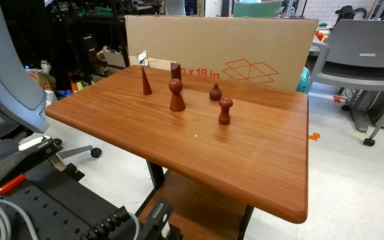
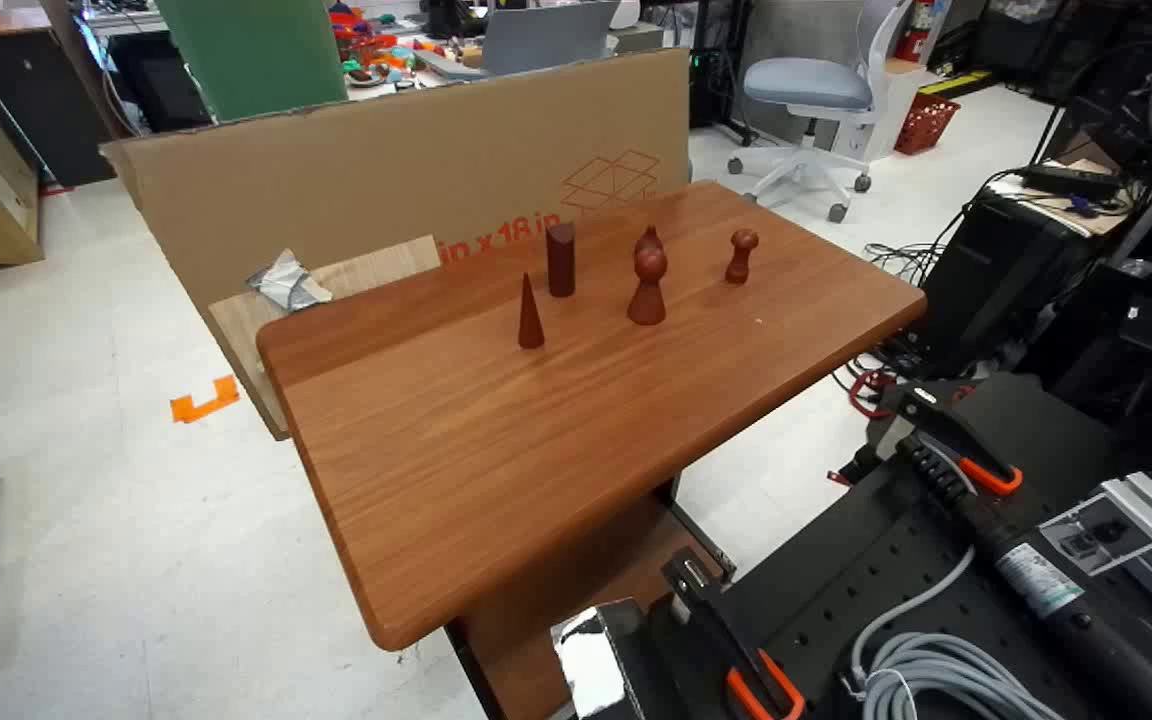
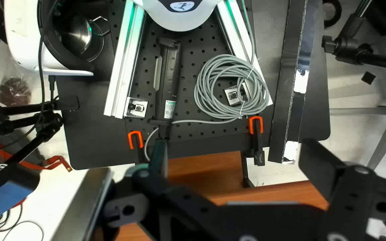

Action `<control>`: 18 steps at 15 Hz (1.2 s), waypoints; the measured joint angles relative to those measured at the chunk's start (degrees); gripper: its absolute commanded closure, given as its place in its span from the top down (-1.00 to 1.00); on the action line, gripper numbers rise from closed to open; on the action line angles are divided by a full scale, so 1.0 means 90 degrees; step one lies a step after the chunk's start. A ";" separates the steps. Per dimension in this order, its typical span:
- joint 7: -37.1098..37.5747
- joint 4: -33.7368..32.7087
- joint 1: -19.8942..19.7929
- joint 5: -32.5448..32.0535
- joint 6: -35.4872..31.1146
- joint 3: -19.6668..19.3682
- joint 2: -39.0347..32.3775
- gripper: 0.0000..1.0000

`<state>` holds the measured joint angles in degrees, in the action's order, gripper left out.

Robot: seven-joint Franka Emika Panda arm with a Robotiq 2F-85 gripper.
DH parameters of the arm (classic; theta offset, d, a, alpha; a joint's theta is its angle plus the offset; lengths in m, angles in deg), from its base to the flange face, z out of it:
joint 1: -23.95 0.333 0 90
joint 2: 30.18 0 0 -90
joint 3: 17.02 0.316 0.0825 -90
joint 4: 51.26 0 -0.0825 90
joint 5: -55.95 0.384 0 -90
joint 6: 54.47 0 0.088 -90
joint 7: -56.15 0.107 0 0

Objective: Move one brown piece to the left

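Note:
The brown piece (image 1: 177,101), a dark reddish-brown pawn with a ball head and flared base, stands upright near the middle of the wooden table (image 1: 262,160). It also stands there in an exterior view (image 2: 647,303). A knob-headed, waisted piece (image 1: 224,115) stands nearby, as does a small bulb-shaped piece (image 1: 215,93), partly hidden behind the pawn in an exterior view (image 2: 648,240). A slim cone (image 1: 146,83) and a straight post (image 1: 176,71) stand farther back. My gripper (image 3: 235,159) shows only in the wrist view, open and empty, above the table's edge, away from the pieces.
A cardboard panel (image 1: 192,40) stands along the table's far edge, also in an exterior view (image 2: 416,180). A black perforated mounting board (image 3: 186,110) carries orange-handled clamps (image 3: 256,125) and a coiled grey cable (image 3: 231,87). Chairs (image 1: 362,56) stand around.

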<state>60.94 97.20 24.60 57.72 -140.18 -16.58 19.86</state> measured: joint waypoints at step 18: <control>0.0244 0.0095 -0.0331 -0.0019 -0.1785 -0.0010 -0.1228 1.00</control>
<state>63.14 98.05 21.62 57.55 -156.24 -16.68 8.81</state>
